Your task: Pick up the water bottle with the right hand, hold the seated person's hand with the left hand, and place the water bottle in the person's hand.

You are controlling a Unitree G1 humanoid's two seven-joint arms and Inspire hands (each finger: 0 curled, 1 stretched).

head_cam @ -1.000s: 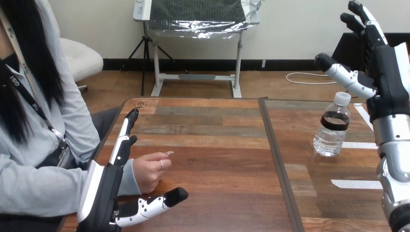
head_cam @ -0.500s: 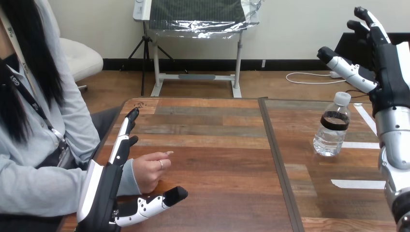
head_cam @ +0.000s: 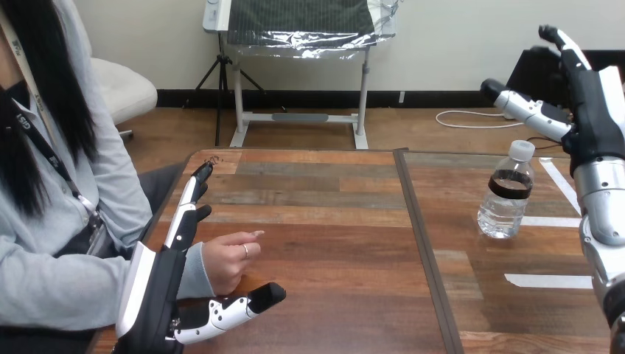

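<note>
The water bottle (head_cam: 507, 193) stands upright on the table (head_cam: 332, 221), on the right-hand panel, farther from the right edge than from the dark seam (head_cam: 421, 243) that runs from the far edge to the near edge. It has a white cap and a dark band round its shoulder. The right hand (head_cam: 593, 122) hangs in the air above and to the right of it, well clear of the table. Its fingers (head_cam: 561, 40) are stretched upward and its thumb (head_cam: 527, 110) reaches out to the left, its tip higher than the cap and apart from it. That hand is spread wide and grasps nothing.

Near the table's left edge the left hand (head_cam: 158, 295) hangs in the air with its fingers (head_cam: 188, 206) straight, pointing along that edge toward the far left corner. Its thumb (head_cam: 228, 311) juts to the right, close to the near edge. The person's hand (head_cam: 228, 258) rests on the table, seen in the gap between those fingers and that thumb, loosely curled (one finger points right). The left hand is released, with nothing curled round the person's hand. Its palm sits just beside the grey sleeve (head_cam: 193, 271), and I cannot tell whether the two touch.

White tape strips (head_cam: 547, 280) lie flat on the table around the bottle, toward the right edge.
</note>
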